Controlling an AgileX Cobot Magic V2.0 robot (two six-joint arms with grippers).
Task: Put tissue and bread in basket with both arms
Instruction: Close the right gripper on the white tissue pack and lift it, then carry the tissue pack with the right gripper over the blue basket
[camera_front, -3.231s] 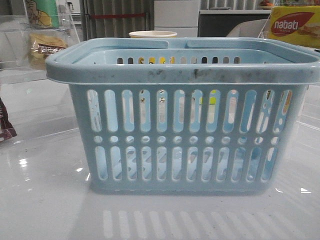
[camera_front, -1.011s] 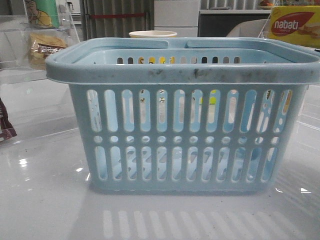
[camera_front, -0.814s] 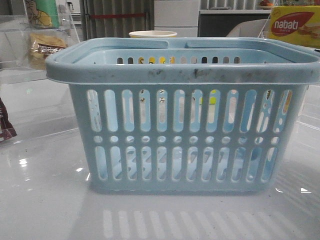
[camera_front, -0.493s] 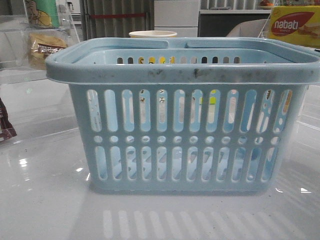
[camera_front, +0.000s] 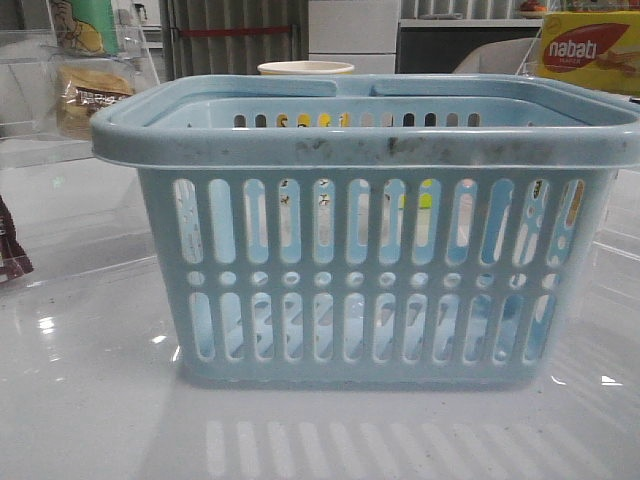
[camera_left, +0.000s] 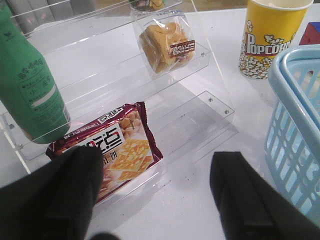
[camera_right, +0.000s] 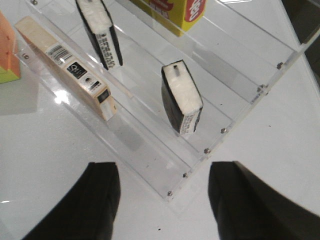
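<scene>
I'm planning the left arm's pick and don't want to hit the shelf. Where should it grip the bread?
Probably across the bread packet's body, the open left gripper coming in from the open front of the clear acrylic shelf. The packet sits propped on an upper step, so the front looks like the freest way in.

We see a light-blue basket (camera_front: 380, 150) with dark speckles on its rim. Golden-brown bread (camera_left: 165, 45) wears a dark label band; the tissue (camera_right: 182, 97) is black-and-white.
</scene>
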